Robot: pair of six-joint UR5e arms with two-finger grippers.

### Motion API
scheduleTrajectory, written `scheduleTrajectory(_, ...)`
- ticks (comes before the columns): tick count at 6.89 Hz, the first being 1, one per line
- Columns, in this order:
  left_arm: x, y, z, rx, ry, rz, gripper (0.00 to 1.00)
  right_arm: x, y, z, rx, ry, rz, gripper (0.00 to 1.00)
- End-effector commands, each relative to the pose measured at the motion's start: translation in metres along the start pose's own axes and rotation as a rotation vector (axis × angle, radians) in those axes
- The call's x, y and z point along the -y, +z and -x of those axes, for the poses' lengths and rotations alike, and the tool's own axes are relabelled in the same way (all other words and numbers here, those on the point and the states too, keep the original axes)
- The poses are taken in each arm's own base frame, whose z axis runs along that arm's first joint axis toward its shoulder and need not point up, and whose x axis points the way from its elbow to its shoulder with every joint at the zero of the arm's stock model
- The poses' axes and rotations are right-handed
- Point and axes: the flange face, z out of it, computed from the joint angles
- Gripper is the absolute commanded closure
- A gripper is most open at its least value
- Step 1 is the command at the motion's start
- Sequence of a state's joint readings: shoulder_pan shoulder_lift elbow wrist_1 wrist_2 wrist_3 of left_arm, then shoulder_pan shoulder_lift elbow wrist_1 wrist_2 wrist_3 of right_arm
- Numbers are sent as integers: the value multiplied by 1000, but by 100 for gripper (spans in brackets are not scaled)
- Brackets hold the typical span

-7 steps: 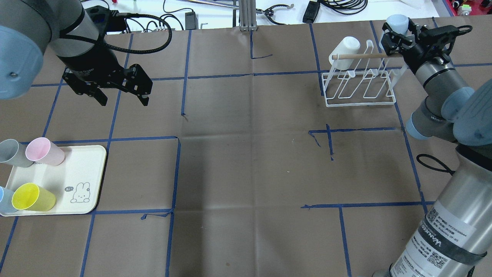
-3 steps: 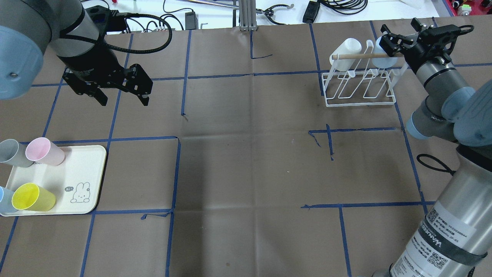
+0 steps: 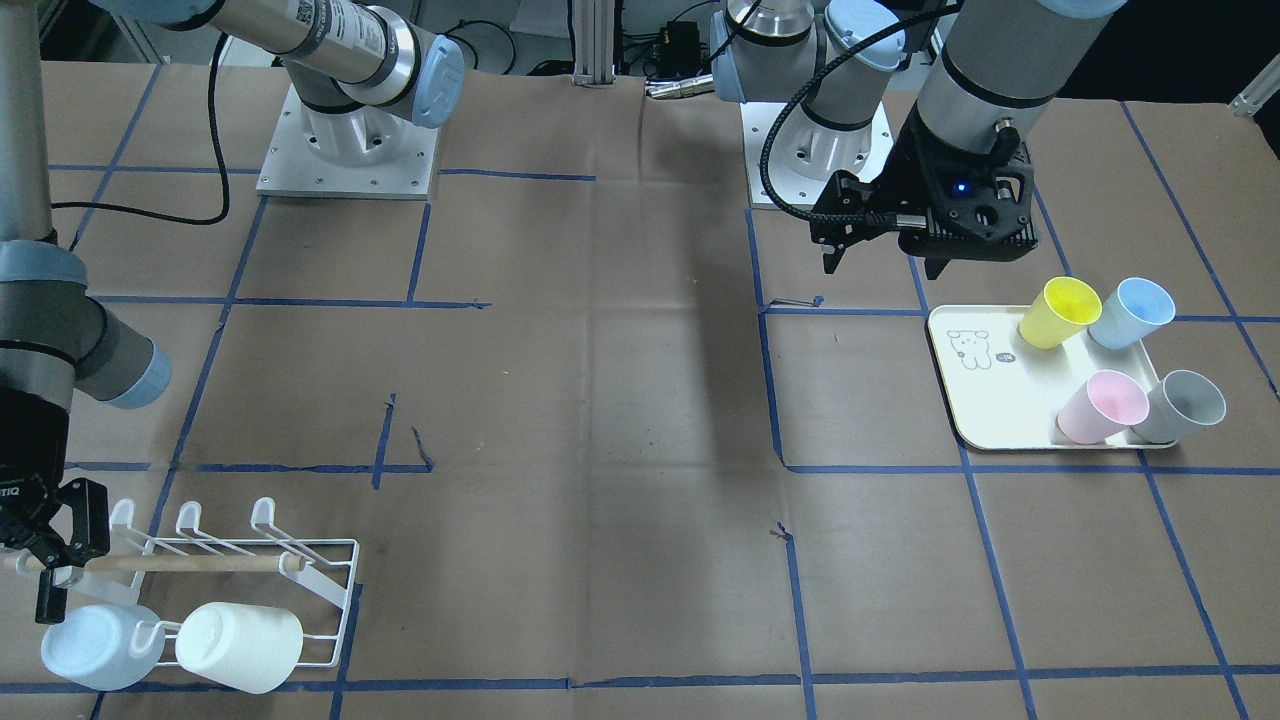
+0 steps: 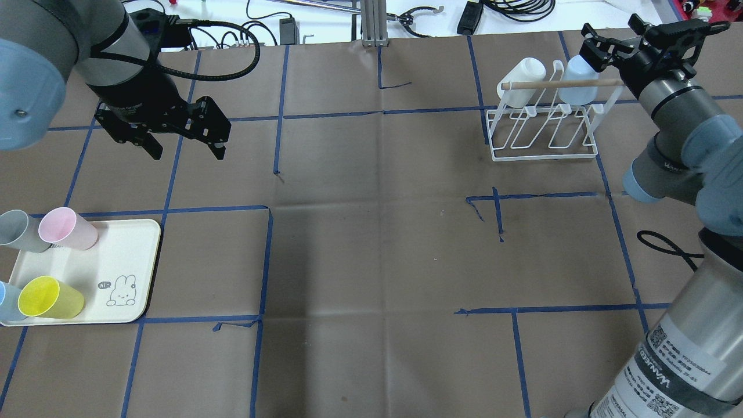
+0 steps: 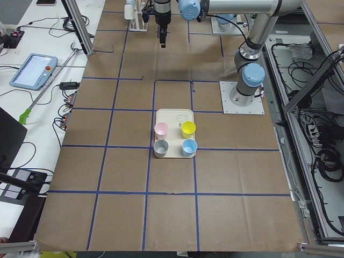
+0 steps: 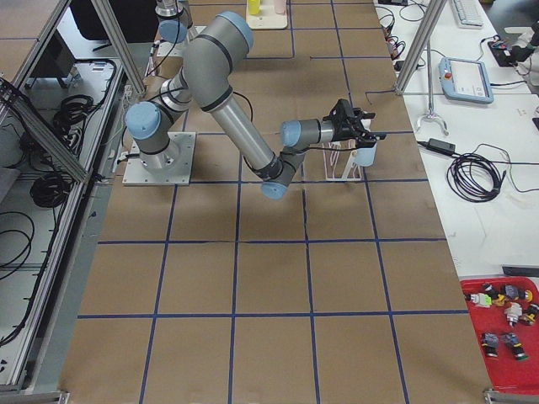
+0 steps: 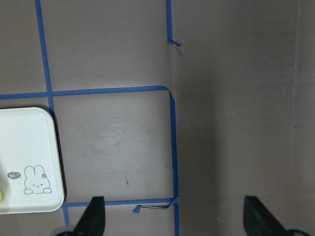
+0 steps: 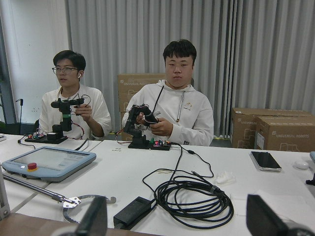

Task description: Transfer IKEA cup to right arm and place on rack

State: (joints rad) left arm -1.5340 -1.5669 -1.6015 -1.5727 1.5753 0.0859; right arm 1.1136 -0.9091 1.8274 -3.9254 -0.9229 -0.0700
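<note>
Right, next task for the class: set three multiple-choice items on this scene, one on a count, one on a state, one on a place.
1. How many cups are on the tray?
A. two
B. three
C. four

2. The right gripper is
A. shut on a cup
B. open and empty
C. shut on the dowel

3. Where is the white cup?
A. on the rack
B. on the tray
C. in the right gripper

Answers:
1. C, the front-facing view shows four on it.
2. B, its wrist view shows the fingers wide apart with nothing between them.
3. A, the overhead view shows it hung on a far prong.
</note>
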Motion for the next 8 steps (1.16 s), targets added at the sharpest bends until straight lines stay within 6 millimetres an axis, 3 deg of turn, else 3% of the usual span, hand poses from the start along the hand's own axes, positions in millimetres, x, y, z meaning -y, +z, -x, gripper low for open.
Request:
scheduleTrajectory(1,7,10,1,1,-5,5,1,42,-15,9,1,26,43,0)
scheduleTrajectory(2,8,13,0,2,-6,-4,1,64,-19,12,4,57,87,0)
scheduleTrajectory(3,6,5,-1,2,-5,-22,1,87,-24,17,14,97,161,0)
scheduleTrajectory(5,3,-5,-3,2,-3,-42,1,109,-34,22,-103,136,417,0)
scheduleTrajectory(7,4,4,-2,6,-6,-39,1,120,-42,60,-260,134,702,0)
scheduleTrajectory(8,7,5,-3,4,-22,-53,1,129,-47,85,-241,137,817,0)
